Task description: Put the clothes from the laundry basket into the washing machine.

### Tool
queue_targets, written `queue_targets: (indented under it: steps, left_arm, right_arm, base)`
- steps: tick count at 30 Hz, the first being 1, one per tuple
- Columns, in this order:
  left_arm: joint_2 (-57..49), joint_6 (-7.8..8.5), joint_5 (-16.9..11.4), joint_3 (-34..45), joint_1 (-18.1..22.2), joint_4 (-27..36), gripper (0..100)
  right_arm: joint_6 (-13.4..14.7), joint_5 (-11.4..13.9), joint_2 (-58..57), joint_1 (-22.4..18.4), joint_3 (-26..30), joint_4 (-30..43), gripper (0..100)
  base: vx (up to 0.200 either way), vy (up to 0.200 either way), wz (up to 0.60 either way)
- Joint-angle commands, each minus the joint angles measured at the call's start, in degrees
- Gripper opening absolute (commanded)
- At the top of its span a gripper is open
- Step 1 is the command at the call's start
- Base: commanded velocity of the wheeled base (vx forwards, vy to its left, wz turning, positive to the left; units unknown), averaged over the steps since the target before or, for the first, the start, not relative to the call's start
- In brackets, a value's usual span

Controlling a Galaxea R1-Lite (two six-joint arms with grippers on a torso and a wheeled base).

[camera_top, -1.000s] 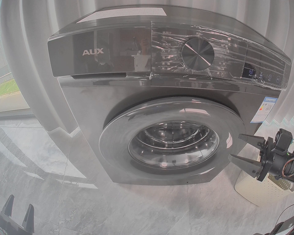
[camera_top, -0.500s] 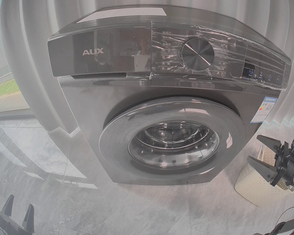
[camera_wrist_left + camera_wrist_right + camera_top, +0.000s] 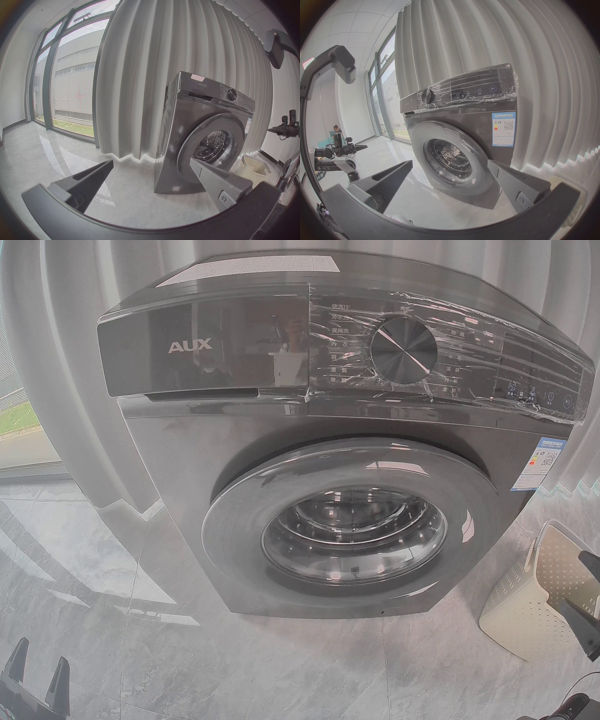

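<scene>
With the washing machine door shut, the open, empty right gripper by the laundry basket at 4 o'clock might carry clothes against glass; the left gripper idles open at 8 o'clock.

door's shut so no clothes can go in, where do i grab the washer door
Grip the door by its right-hand rim, coming from the robot's right, jaws open: the rim stands proud of the front panel. I cannot tell the hinge side, so test gently.

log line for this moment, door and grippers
washing machine door shut | laundry basket to its right | right gripper by basket, jaws open | left gripper low, jaws open
</scene>
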Motion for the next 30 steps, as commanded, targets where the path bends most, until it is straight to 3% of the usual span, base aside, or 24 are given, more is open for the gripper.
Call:
queue_targets:
  steps: [1,7,11,14,17,21,22,30]
  left_arm:
    - [-0.93,-0.08,-0.06,1.01,0.04,-0.02,100]
    - [-0.84,0.01,-0.06,1.01,0.04,-0.02,100]
    - [-0.93,0.28,-0.15,1.01,0.04,-0.02,100]
    - [-0.93,0.28,-0.15,1.01,0.04,-0.02,100]
    - [-0.93,0.19,-0.06,1.01,0.04,-0.02,100]
    - [-0.93,0.19,-0.06,1.01,0.04,-0.02,100]
    - [-0.93,0.19,-0.06,1.01,0.04,-0.02,100]
    - [-0.93,0.28,-0.06,1.01,0.04,-0.02,100]
  right_arm:
    - [0.04,-0.22,-16.43,-2.49,-2.08,9.91,100]
    - [-0.14,-0.04,-24.95,-8.65,0.91,14.48,100]
    - [-0.66,-0.04,-28.73,-9.70,5.22,14.92,100]
    - [-2.33,-1.53,-28.47,-9.61,10.23,12.54,100]
    - [-3.65,-10.06,-28.55,-9.61,11.98,17.55,100]
    - [-3.30,-26.32,-28.29,-9.61,11.98,20.72,100]
    - [-3.39,-27.81,-28.29,-9.61,11.98,20.63,100]
    - [-3.48,-27.64,-28.29,-9.79,11.98,21.42,100]
  base:
    - [0.000,0.000,0.00]
    - [0.000,0.000,0.00]
    - [0.000,0.000,0.00]
    - [0.000,0.000,0.00]
    - [0.000,0.000,0.00]
    - [0.000,0.000,0.00]
    - [0.000,0.000,0.00]
    - [0.000,0.000,0.00]
